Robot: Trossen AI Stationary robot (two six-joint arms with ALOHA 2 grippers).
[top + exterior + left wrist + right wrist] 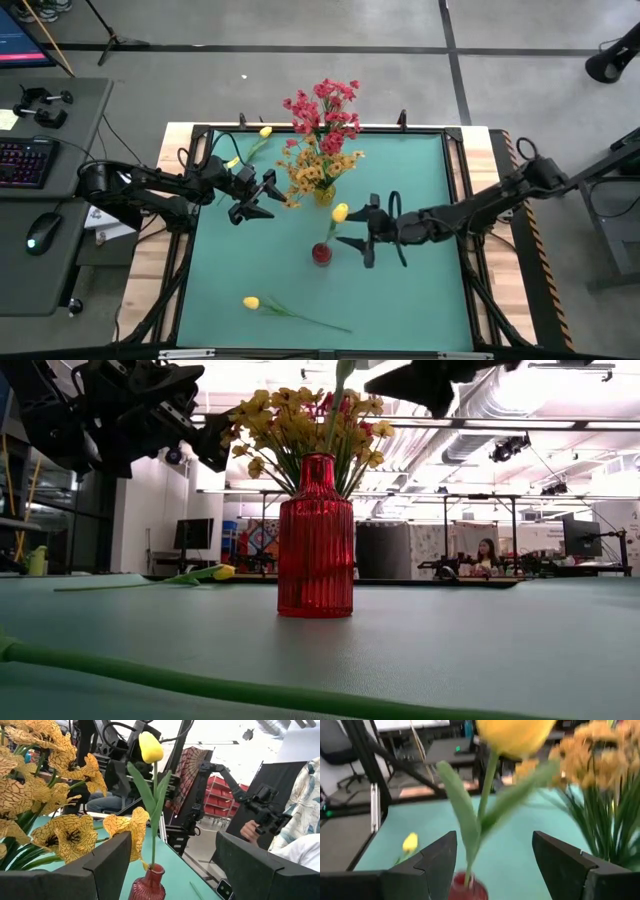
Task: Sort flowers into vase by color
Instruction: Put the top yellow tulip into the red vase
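Near edge, well apart from red vase: loose yellow tulip flat on counter. Light, bendy stem; best pinched mid-stem. Right tool spread wide beside vase, tulip standing in it. Beyond vase: left tool wide, empty, beside orange bunch.

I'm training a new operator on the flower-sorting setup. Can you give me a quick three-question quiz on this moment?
1. True or false: the yellow tulip standing in the red vase is clamped by the right pincer.
2. How many yellow tulips lie flat on the green table?
A) none B) one C) two
3. Fill in: the left pincer hovers beside the ____ bunch.

Key:
1. False: its fingers stand apart on either side of the stem.
2. C: one near the front edge, one at the far left corner.
3. Orange-yellow.
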